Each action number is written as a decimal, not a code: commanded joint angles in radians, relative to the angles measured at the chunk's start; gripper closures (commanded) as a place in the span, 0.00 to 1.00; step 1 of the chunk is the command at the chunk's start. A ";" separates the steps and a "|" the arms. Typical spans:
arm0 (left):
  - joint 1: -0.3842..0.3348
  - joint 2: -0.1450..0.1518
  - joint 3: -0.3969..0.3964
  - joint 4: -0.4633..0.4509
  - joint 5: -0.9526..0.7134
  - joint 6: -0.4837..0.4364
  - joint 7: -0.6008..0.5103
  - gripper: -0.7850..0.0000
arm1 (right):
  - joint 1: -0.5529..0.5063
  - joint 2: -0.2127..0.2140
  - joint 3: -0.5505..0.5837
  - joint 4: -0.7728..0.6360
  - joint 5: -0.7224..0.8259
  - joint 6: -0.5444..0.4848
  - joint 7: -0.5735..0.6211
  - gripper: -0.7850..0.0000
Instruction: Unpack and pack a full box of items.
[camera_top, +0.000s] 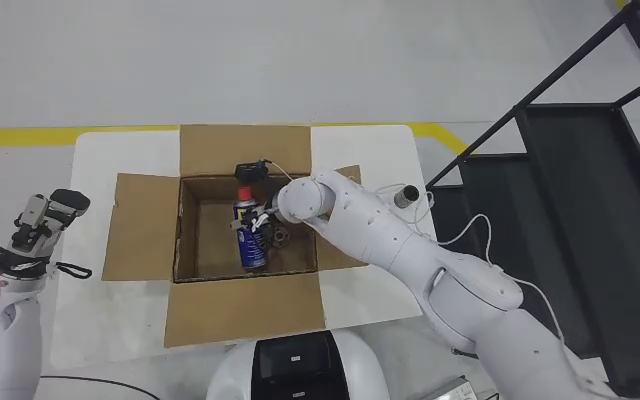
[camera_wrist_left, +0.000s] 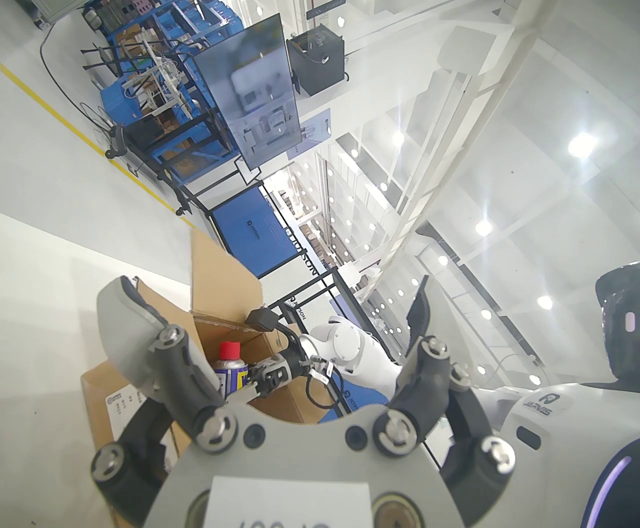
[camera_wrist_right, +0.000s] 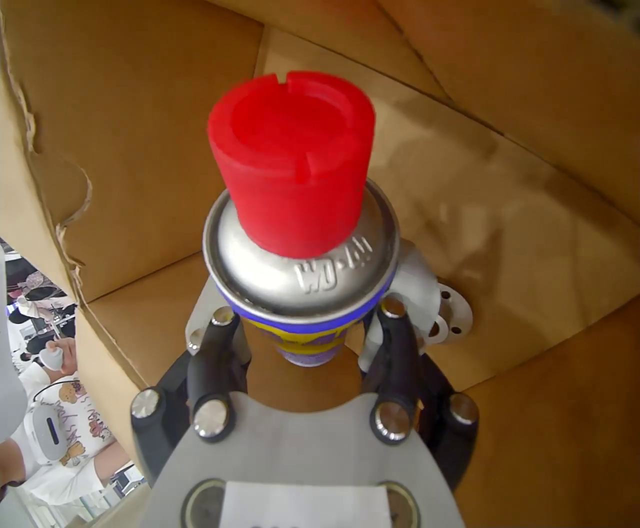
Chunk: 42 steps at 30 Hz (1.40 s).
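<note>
Right tool (camera_wrist_right: 305, 345) is inside the open cardboard box (camera_top: 180, 240), opening around a spray can (camera_wrist_right: 300, 280). One finger sits on each side of the blue-and-yellow body, just below the shoulder. The red cap and silver domed top stick out past the fingertips toward the wrist camera. In the top view the can (camera_top: 248, 235) is in the box's middle, cap toward the far wall, with the right tool (camera_top: 268, 228) touching its right side. Can't tell if the can's base touches the box floor. Can is a smooth metal cylinder with a glossy printed label; the cap is matte plastic, slightly tapered, with notches in its rim. Box is plain brown corrugated card, all four flaps folded outward, one inner edge torn and ragged (camera_wrist_right: 65, 225). A small silver metal flange (camera_wrist_right: 450, 315) with bolt holes lies on the box floor just beside the right tool. Box sits on a white counter (camera_top: 110, 160). Left tool (camera_wrist_left: 272, 320) is spread wide and holds nothing; it has grey curved pads on black linkages. In the top view the left tool (camera_top: 45, 215) is off the counter's left edge, well apart from the box.
</note>
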 joint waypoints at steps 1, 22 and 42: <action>0.000 0.000 0.000 0.000 0.000 0.000 0.000 0.00 | 0.005 -0.006 0.007 0.014 0.004 -0.017 -0.012 0.00; 0.000 0.000 0.000 0.000 0.000 0.000 0.000 0.00 | -0.509 0.236 0.618 -0.699 0.034 -0.585 0.050 0.00; 0.000 0.000 0.000 0.000 0.000 0.000 0.000 0.00 | -1.063 0.317 1.182 -0.903 -0.485 -0.521 -0.443 0.00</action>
